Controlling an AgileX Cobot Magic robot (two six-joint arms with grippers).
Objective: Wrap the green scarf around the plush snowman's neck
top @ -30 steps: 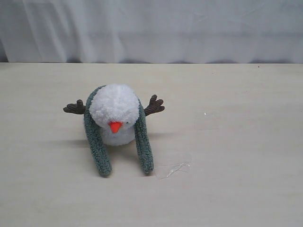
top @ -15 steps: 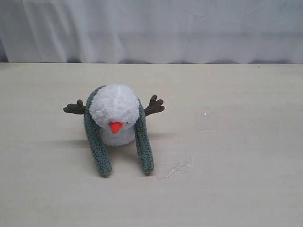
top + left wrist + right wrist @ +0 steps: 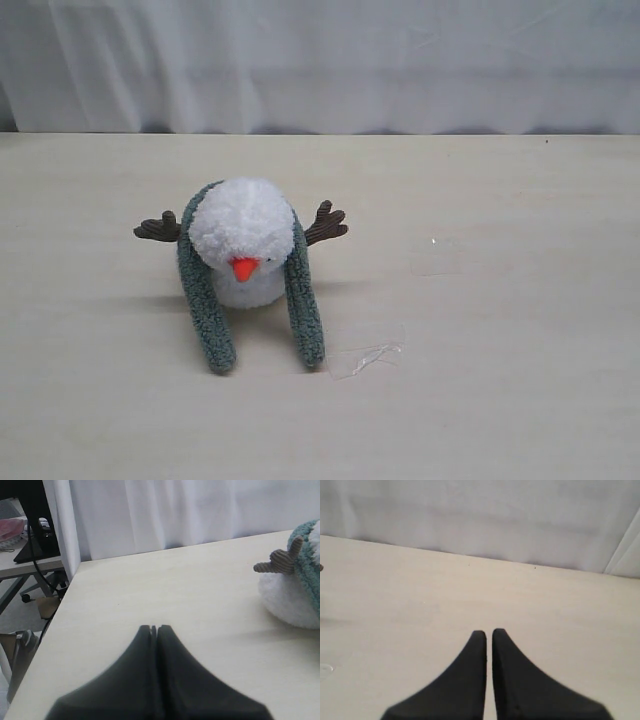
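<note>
Drape noted — green scarf (image 3: 303, 310) hangs behind the plush snowman's (image 3: 242, 225) neck, ends forward; we judge it soft, light, best pinched near an end; left gripper (image 3: 154, 628) and right gripper (image 3: 489, 631) pressed together, empty.

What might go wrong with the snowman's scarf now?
The scarf only hangs over the snowman. Its ends lie apart and uncrossed, so it may slide off. Grabbing the end beside the clear scrap might pick that up too.
</note>
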